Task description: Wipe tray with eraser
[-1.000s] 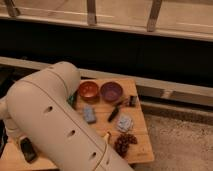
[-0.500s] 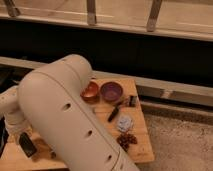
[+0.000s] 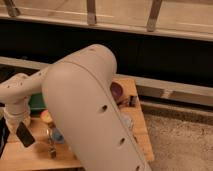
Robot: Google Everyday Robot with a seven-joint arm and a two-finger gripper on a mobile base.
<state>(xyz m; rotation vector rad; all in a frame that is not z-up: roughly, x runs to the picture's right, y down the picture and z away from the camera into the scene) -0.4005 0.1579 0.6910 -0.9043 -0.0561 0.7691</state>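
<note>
The hand (image 3: 20, 126), raised over the wooden surface (image 3: 141, 134), is closed on a tilted black eraser (image 3: 26, 136), with the green tray (image 3: 36, 103) just behind it.

The wooden table (image 3: 142, 125) carries a green tray (image 3: 37, 101) and a purple bowl (image 3: 116, 91); the gripper (image 3: 20, 126) hangs over its left end.

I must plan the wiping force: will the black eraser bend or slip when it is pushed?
The eraser, tilted just below the tool at the left, shows a straight, flat outline, so it is probably stiff. It looks small and thin, so likely light. With flat sides, it should slide, not roll.
</note>
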